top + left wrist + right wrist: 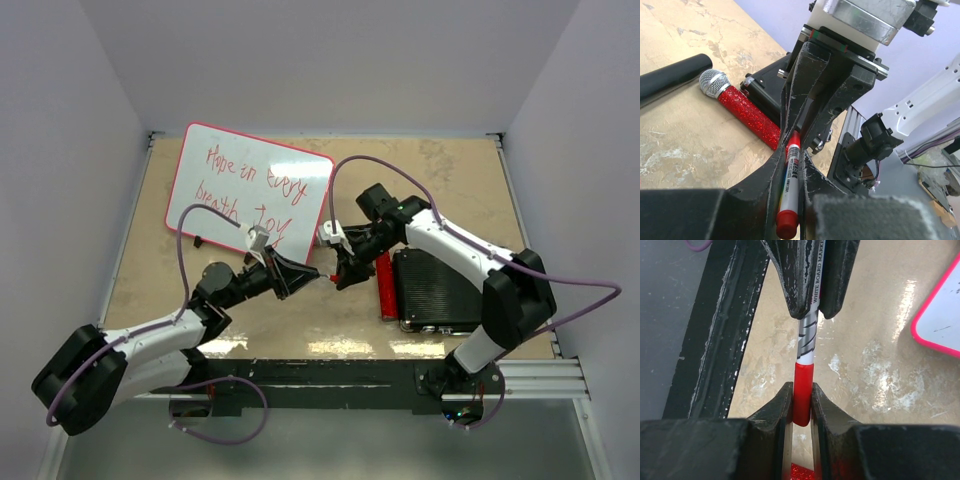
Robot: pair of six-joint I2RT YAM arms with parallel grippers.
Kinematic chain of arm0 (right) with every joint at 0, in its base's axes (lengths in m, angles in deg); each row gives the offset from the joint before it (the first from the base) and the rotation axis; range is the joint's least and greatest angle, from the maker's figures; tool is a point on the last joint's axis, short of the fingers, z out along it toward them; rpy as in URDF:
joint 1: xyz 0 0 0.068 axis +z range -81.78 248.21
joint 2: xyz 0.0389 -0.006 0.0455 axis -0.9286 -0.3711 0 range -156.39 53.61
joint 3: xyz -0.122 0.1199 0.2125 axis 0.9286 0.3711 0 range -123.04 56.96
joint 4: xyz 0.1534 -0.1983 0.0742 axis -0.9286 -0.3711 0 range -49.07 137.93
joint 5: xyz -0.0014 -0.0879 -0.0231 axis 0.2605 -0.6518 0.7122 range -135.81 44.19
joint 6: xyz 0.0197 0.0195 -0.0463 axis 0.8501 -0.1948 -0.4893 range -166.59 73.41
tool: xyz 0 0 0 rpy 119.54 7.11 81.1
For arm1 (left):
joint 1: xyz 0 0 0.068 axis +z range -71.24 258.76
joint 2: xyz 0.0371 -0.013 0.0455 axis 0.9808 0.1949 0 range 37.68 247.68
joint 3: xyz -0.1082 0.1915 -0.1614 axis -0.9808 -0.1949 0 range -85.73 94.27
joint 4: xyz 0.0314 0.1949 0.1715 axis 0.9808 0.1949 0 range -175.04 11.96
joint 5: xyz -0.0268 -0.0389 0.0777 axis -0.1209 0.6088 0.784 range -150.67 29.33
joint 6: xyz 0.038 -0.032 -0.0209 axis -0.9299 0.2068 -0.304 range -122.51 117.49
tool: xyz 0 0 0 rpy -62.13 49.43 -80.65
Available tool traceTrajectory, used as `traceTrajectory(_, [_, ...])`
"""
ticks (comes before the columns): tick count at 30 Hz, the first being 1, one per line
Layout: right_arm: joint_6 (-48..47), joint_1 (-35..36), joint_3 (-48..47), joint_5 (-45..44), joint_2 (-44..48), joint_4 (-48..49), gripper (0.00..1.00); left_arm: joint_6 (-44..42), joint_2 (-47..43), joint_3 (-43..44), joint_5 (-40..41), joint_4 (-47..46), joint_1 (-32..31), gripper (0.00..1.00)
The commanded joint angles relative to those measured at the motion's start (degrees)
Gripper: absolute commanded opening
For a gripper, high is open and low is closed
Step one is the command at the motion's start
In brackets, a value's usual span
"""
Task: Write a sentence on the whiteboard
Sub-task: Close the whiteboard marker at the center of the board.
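The whiteboard (290, 215), white with a thin red frame, lies tilted at the back left. A corner of the whiteboard (940, 325) shows in the right wrist view. The sentence (262, 182) is red handwriting in two lines, reading roughly "Hope in every breath, joy". A red-and-white marker (322, 272) hangs level above the table between both grippers. My left gripper (303, 272) (792, 137) is shut on the marker (789, 187) barrel. My right gripper (338, 270) (802, 390) is shut on the marker's red cap (803, 390), end to end with the left fingers (795, 275).
A black ribbed case (440, 290) lies at the right. A red glitter microphone (385, 285) (747, 116) lies along its left edge, under the right gripper. A black cylinder (670, 77) lies on the tabletop. The black rail (715, 340) runs along the near edge.
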Motion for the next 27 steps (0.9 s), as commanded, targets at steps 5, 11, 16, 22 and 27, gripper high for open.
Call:
traceTrajectory(5, [-6.5,1.0,-7.3,11.0,-3.3,-7.4,0.0,0.8,8.4,0.7,-3.9,-15.7,-0.1,0.0])
traceTrajectory(11, [-2.3,1.7,-8.4,11.0,-2.6,-3.6,0.0,-0.7,13.6,3.6,-2.2,-16.2,-3.3,0.0])
traceTrajectory(16, [2.3,1.8,-9.4,10.4,-2.2,0.5,0.0,0.0,19.8,4.8,-1.6,-20.3,-6.8,0.0])
traceTrajectory(22, [2.7,1.8,-10.3,11.6,-3.2,0.7,0.0,1.2,23.0,3.9,0.3,-24.8,-8.9,0.0])
traceTrajectory(27, [4.0,1.6,-8.4,7.7,-3.1,2.1,0.09,0.0,19.6,2.6,1.8,-22.2,-8.5,0.0])
